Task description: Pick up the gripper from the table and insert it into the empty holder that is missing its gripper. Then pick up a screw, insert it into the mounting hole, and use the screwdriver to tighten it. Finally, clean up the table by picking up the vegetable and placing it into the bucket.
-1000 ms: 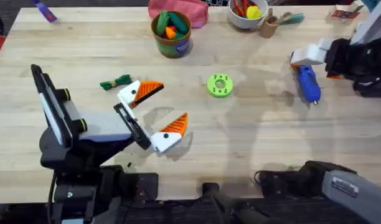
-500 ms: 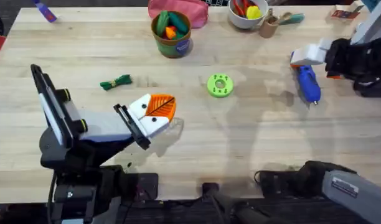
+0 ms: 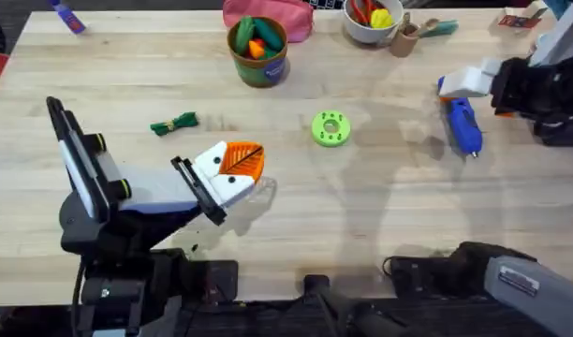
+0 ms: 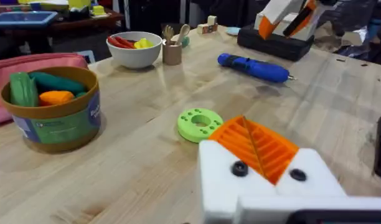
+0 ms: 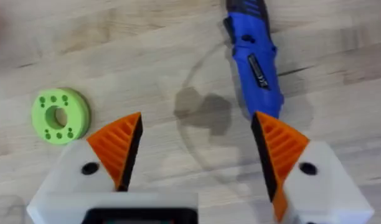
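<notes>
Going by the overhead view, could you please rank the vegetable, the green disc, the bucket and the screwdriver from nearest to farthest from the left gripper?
From the left gripper:
1. Vegetable, just beyond it, toward the table's left.
2. Green disc, toward the middle; nearly as close as the vegetable, so these two are hard to separate.
3. Bucket, at the far edge.
4. Screwdriver, far right, by the right gripper.

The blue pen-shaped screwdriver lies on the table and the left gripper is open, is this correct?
Not quite. The blue pen-shaped screwdriver does lie on the table, but the left gripper is shut; the overhead view shows its orange pads pressed together.
</notes>
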